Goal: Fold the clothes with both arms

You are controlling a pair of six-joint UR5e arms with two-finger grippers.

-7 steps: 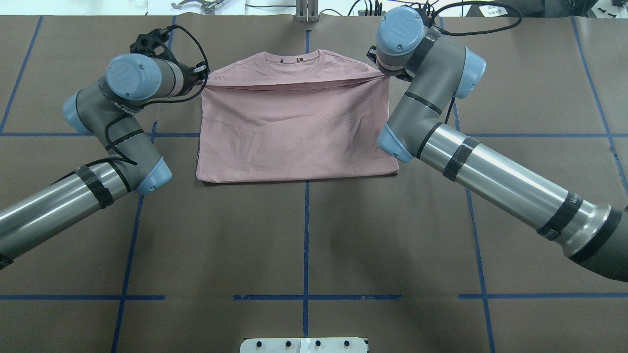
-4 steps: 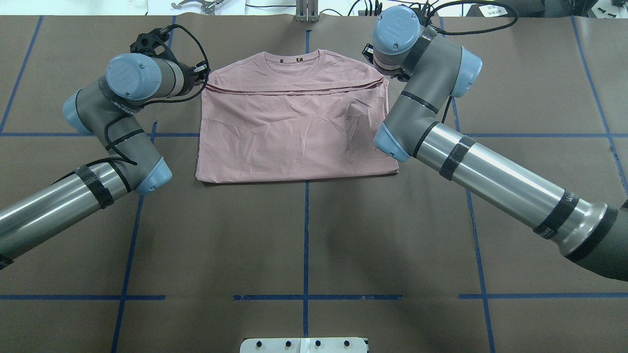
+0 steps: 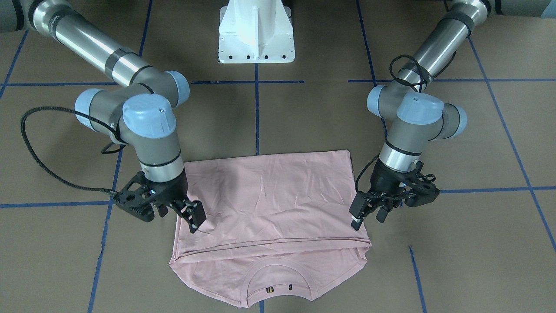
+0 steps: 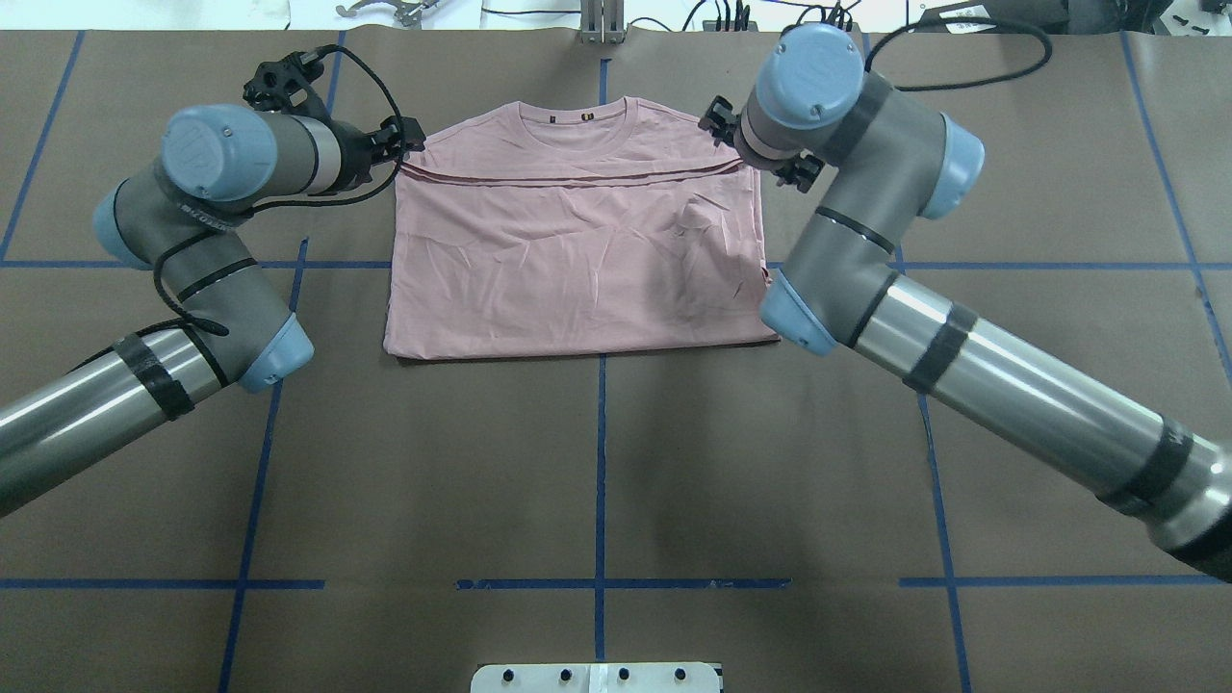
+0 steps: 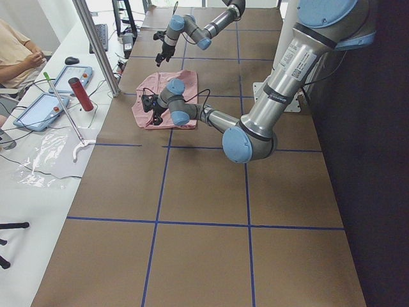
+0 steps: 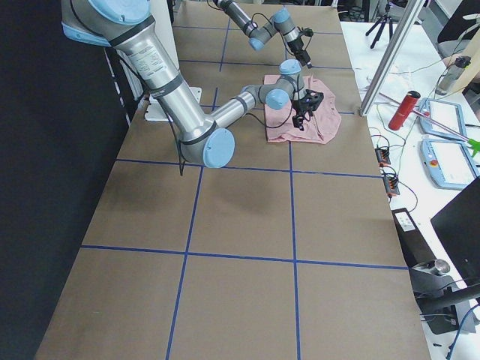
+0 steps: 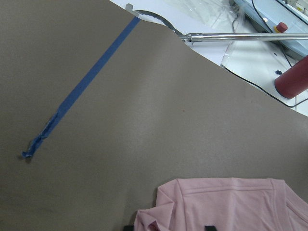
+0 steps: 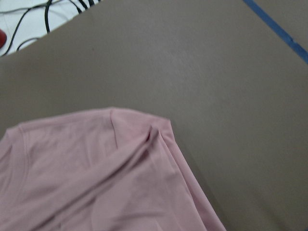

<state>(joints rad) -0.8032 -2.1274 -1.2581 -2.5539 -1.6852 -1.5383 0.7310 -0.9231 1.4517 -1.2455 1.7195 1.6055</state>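
The light pink T-shirt (image 4: 577,260) lies flat on the brown table. It is folded once, with its lower half laid up over the chest. The folded-over hem (image 3: 269,245) stops just short of the ribbed collar (image 3: 278,282). The print is hidden. My left gripper (image 3: 369,217) is open and empty, just off the hem's corner on my left; it also shows in the overhead view (image 4: 402,137). My right gripper (image 3: 179,216) is open and empty, above the hem's other corner, and mostly hidden under its wrist in the overhead view (image 4: 720,120). The shirt's corner shows in the right wrist view (image 8: 144,139).
The white pedestal (image 3: 256,34) stands at the robot's side of the table. Blue tape lines (image 4: 601,452) cross the brown surface. Beyond the far edge are a red cylinder (image 5: 81,94), tablets, a metal post (image 5: 96,45) and a grabber tool (image 7: 159,24).
Both grippers have let go of the hem they held stretched. The hem has dropped flat onto the shirt. Both arms have drawn outward, away from the corners.
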